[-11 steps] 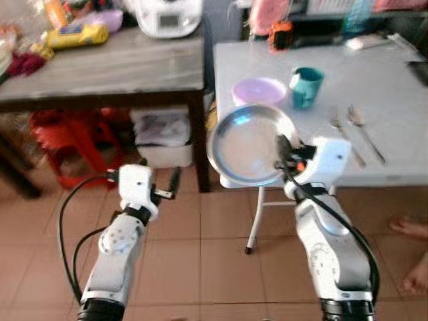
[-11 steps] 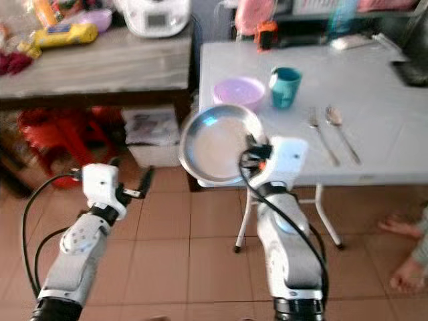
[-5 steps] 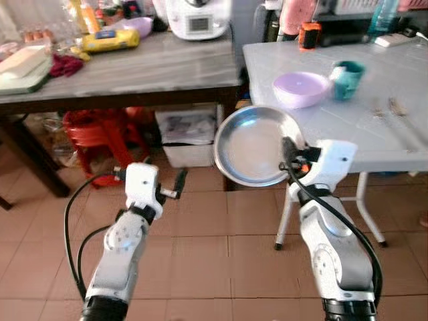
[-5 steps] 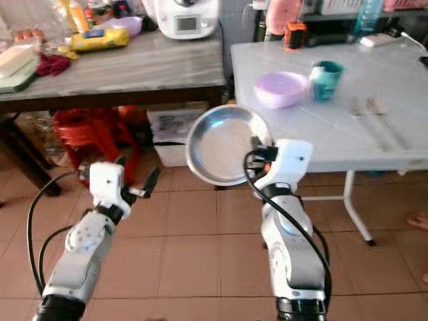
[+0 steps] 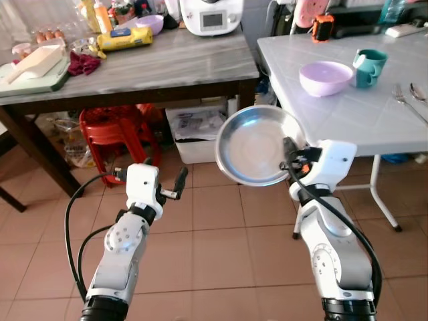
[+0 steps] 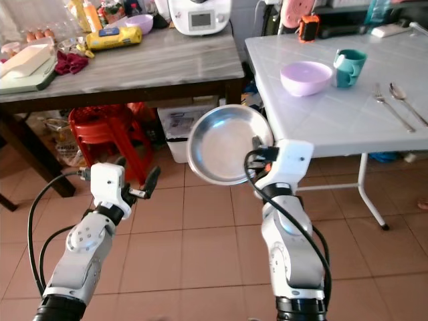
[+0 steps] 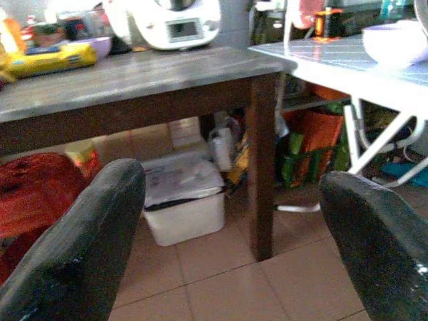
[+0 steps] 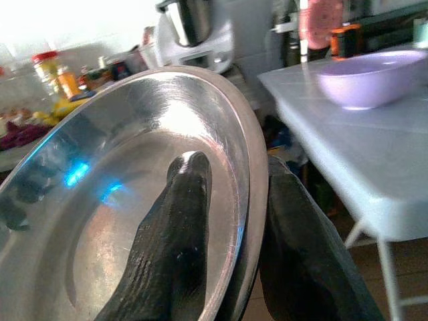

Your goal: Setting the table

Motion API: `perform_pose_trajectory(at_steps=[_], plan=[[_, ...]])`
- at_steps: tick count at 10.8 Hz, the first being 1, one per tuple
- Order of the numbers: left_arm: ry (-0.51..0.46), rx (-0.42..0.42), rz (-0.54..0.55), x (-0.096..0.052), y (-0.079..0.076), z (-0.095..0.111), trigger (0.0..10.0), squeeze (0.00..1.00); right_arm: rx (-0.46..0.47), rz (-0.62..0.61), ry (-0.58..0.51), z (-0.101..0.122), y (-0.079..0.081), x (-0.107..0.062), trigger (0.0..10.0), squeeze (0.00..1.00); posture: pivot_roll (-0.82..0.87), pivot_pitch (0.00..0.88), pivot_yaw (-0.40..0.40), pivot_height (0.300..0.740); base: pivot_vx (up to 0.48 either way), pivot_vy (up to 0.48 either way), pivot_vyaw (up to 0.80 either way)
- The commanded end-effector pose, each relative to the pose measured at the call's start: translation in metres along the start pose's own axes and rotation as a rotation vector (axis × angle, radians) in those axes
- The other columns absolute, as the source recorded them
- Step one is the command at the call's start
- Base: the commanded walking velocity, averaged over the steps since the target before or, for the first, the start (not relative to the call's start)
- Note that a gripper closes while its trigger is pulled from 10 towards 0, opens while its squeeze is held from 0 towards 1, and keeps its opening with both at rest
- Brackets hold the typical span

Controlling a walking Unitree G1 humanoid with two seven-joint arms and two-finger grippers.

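Right gripper (image 5: 289, 148) pinches steel plate (image 5: 256, 145) by its rim for carrying away from white table (image 5: 348, 114); left gripper (image 5: 179, 180) spread, empty.

Two desks stand side by side. On the right desk (image 5: 348, 114) sit a bowl (image 5: 326, 77) and, just right of it, a cup (image 5: 369, 66), with a fork (image 5: 403, 100) and spoon (image 5: 418, 93) further right. A stool (image 5: 119, 138) and box (image 5: 197, 132) sit under the left desk (image 5: 147, 67).
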State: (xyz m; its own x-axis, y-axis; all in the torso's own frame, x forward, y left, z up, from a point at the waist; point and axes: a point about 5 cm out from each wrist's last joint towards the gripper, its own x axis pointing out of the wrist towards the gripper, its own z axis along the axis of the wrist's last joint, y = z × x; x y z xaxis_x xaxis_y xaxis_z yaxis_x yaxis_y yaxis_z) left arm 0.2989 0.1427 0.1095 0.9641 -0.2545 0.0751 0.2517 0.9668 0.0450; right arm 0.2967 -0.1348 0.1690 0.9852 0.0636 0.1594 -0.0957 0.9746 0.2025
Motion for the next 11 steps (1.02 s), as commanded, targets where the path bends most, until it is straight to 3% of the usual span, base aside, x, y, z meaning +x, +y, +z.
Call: perform_pose_trajectory(at_steps=[1, 6, 11], plan=[[0.007, 0.019, 0.028, -0.0051, 0.0108, -0.0011, 10.0, 0.0, 0.016, 0.042, -0.023, 0.0045, 0.0118, 0.0031, 10.0, 0.0, -0.02, 0.077, 0.077, 0.74, 0.0, 0.454, 0.0], [-0.03, 0.02, 0.018, -0.0021, 0.0086, 0.005, 10.0, 0.0, -0.015, 0.052, -0.042, 0.0065, 0.0109, 0.0022, 10.0, 0.0, -0.02, 0.074, 0.079, 0.74, 0.0, 0.0, 0.1], [-0.027, 0.007, -0.005, -0.0008, 0.0019, 0.0031, 10.0, 0.0, -0.012, 0.049, -0.044, 0.0064, 0.0103, 0.0024, 10.0, 0.0, -0.03, 0.071, 0.079, 0.74, 0.295, 0.0, 0.1]])
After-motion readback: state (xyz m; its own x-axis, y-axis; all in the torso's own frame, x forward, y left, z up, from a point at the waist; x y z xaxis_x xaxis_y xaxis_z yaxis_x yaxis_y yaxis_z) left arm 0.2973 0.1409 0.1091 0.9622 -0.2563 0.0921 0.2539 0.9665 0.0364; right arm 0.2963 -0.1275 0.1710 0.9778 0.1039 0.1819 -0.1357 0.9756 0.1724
